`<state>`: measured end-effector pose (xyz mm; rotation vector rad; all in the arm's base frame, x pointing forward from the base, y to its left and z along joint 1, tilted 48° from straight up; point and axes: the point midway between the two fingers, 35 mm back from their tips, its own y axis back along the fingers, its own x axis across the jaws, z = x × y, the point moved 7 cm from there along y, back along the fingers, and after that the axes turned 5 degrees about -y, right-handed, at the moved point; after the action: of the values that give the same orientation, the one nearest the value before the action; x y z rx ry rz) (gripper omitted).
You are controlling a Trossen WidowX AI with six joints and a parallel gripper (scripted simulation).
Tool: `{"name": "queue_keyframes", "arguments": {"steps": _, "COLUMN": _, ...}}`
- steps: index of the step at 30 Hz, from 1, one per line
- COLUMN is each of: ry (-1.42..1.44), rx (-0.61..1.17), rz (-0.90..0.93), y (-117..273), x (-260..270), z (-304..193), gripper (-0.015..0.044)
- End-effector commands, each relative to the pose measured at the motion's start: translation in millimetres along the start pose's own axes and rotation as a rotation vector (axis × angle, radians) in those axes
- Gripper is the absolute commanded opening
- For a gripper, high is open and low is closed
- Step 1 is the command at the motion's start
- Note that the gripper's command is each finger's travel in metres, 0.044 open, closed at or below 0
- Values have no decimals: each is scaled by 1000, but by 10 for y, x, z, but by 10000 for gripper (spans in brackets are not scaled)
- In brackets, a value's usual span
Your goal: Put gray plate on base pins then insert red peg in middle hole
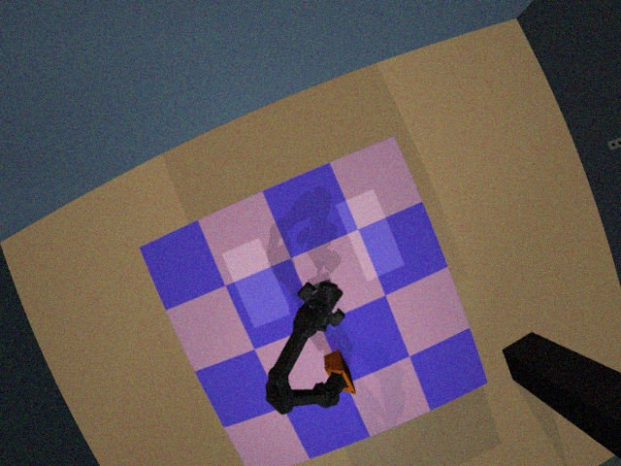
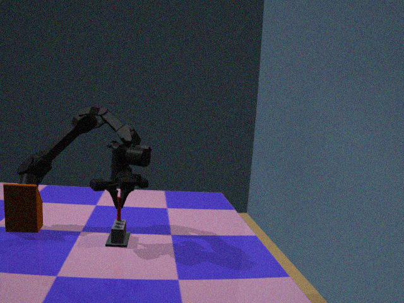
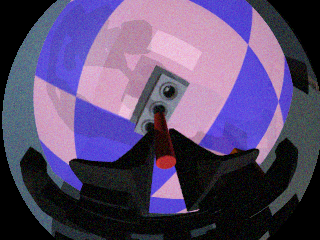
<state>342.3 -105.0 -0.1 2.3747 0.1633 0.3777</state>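
The gray plate (image 2: 122,225) (image 3: 172,105) lies flat on the base (image 2: 108,243) (image 3: 145,99), whose dark rim shows around it. Its holes face up, and a round pin end shows in an outer hole. My gripper (image 2: 119,206) (image 3: 162,132) points down above the plate and is shut on the red peg (image 2: 118,213) (image 3: 164,145). The peg stands about upright. In the wrist view its lower end overlaps the edge of the middle hole; in the exterior view it reaches the plate's far top edge. Whether the tip is inside a hole cannot be told. In the top view the arm hides the peg and plate.
An orange block (image 1: 333,360) (image 2: 20,207) stands near the arm's foot, left of the base in the exterior view. A black beam (image 1: 561,373) juts in at the lower right of the top view. A blue-gray wall (image 2: 329,130) rises at the right of the exterior view.
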Motion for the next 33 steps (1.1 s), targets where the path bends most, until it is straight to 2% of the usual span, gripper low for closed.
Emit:
{"name": "queue_keyframes", "arguments": {"steps": 1, "ry": 11, "rx": -5, "rz": -2, "y": 10, "x": 16, "z": 21, "gripper": 0}}
{"name": "queue_keyframes", "arguments": {"steps": 33, "ry": 11, "rx": -5, "rz": -2, "y": 9, "x": 12, "z": 22, "gripper": 0}}
